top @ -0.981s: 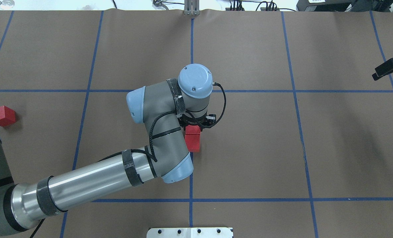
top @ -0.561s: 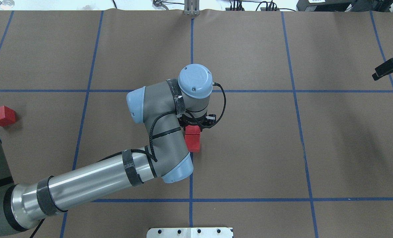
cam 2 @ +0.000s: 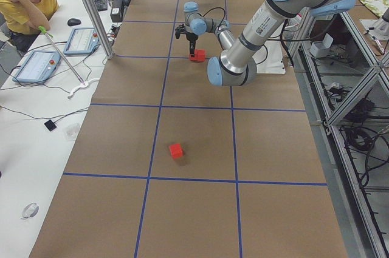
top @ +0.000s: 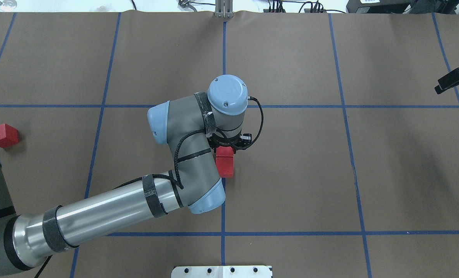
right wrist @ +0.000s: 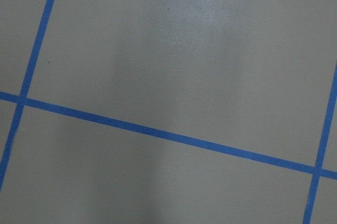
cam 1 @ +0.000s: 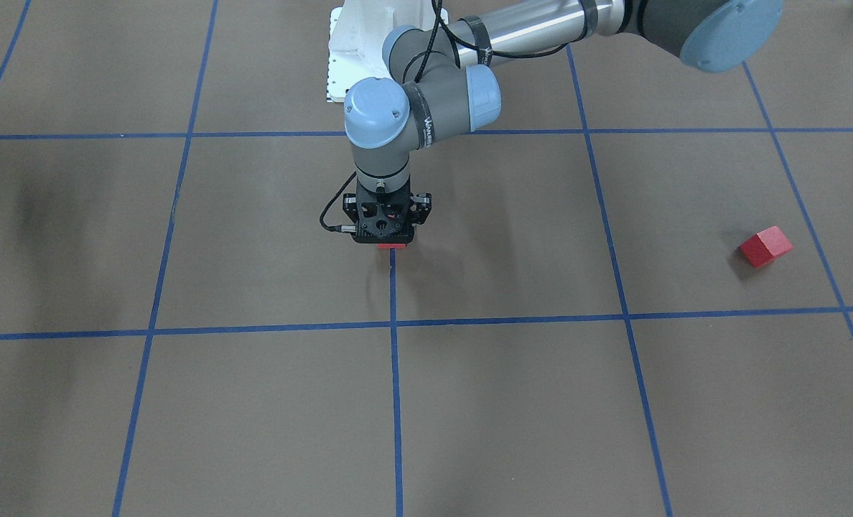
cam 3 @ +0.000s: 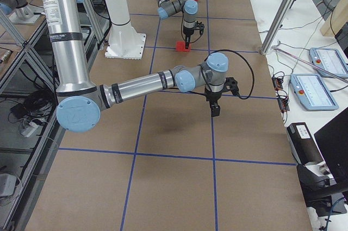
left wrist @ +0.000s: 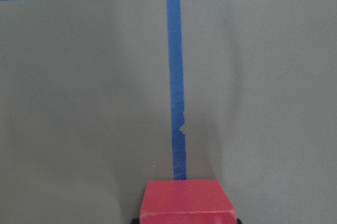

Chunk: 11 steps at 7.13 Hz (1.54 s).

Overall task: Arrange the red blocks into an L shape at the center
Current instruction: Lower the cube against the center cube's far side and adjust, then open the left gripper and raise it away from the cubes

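The left arm reaches to the middle of the brown desk [top: 291, 173], wrist pointing straight down. Its left fingers [cam 3: 186, 38] are closed against opposite sides of 1 red cube, the held block [left wrist: 187, 202]. In the wrist view only their black tips show, tight at its lower corners. This cube sits over the blue tape line [left wrist: 176, 103] at the center [cam 1: 392, 264], midway between 2 crossings. Whether it touches the desk cannot be told.

The 2nd block [top: 225, 169] lies on the desk touching the held block on the side nearer the robot's base, the pair in a straight row along the tape. The 3rd block [top: 3, 135] lies alone far out on the robot's left, well apart from the pair and askew to the grid.

The right arm hangs over the desk's right side. Nothing is seen in the right fingers [cam 3: 216, 110], and how far open they are cannot be told.
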Motion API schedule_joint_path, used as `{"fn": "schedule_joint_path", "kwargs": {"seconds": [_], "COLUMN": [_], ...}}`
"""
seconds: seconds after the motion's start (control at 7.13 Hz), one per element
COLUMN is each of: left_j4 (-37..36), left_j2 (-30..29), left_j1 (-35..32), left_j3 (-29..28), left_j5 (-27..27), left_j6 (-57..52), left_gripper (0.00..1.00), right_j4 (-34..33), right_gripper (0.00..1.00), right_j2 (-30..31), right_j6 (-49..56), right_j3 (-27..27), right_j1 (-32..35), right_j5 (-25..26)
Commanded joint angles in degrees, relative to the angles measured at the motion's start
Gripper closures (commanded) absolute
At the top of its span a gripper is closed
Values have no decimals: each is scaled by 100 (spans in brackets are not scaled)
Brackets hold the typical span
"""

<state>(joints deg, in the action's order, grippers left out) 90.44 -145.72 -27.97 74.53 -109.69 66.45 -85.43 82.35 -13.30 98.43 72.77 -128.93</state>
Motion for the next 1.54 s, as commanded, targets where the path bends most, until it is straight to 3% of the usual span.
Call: {"fn": "schedule_joint_path", "kwargs": {"seconds": [0.0,0.14,0.56,0.84,1.12,1.4], "left_j4": [9,43,9,-471,-1341,-1380], "left_j2": [0,79,115,106,324,1776], "left_j1": [2,2,-7,-68,-200,-654], "left_j3": [0,0,131,656,1840,3305], "left_j5": [0,9,-9,-17,-202,-237], "left_j6": [0,0,0,-26,-550,-1602], "left_gripper": [53,4,0,0,0,0], "right_j4": [0,0,0,0,0,0], "right_gripper": [0,0,0,0,0,0], "right_j2": [0,0,-18,-26,-18,44], "right_j6": [-6,-6,-41,-41,-32,11], "right_j3": [1,1,27,18,10,9], "right_j1": [0,0,0,0,0,9], "right_j5": [0,0,0,0,0,9]}}
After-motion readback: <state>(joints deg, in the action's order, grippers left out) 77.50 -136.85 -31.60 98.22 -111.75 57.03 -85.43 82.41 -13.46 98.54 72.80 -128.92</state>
